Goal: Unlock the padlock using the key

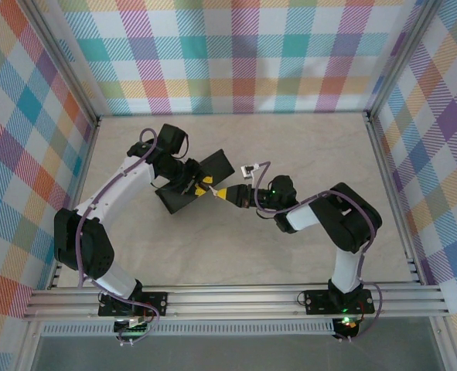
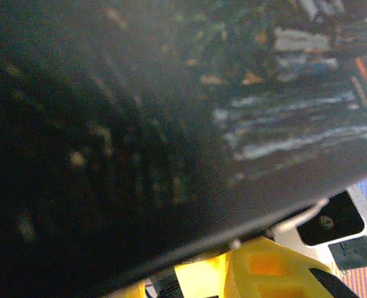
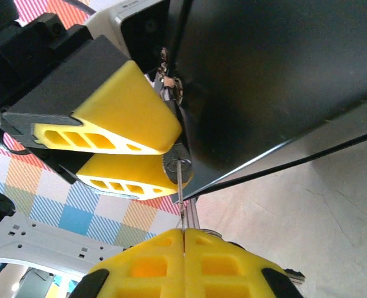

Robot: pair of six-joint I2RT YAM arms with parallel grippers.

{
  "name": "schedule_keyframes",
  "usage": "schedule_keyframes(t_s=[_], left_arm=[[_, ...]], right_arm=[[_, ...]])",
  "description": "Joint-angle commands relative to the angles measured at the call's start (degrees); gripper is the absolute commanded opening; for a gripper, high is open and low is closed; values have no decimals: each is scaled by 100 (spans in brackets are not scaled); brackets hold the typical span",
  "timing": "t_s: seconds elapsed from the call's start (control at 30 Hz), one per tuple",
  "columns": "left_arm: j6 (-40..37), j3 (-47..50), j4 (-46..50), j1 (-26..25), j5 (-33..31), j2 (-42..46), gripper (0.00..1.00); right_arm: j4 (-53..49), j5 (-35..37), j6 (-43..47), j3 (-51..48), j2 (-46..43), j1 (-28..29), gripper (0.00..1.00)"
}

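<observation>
Saw from overhead the table (image 1: 290, 255) and the dark box (image 1: 180, 201) on it, with the left gripper (image 1: 199, 185) and right gripper (image 1: 219, 193) meeting at its right side, but could not make out the small parts there. Found those in the right wrist view: left fingers (image 3: 127, 121) clenched on the padlock (image 3: 176, 164) beside the box's edge, right fingers (image 3: 146, 267) pressed shut on the key (image 3: 181, 186), its tip at the padlock's end. Caught the blurred painted lid (image 2: 282, 124) from the left wrist.
</observation>
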State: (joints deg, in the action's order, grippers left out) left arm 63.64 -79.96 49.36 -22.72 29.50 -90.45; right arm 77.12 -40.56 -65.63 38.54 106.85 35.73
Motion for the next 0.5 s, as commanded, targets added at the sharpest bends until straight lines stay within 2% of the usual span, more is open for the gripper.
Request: schedule_keyframes(t_s=[0.0,0.47], left_arm=[[-204,-95,-50,-31,448,270,0],[-556,-100,262,-31,260,362,0]], right_arm=[[347,68,-42,256,73,57,0],[347,-70,-148,444,222,40,0]])
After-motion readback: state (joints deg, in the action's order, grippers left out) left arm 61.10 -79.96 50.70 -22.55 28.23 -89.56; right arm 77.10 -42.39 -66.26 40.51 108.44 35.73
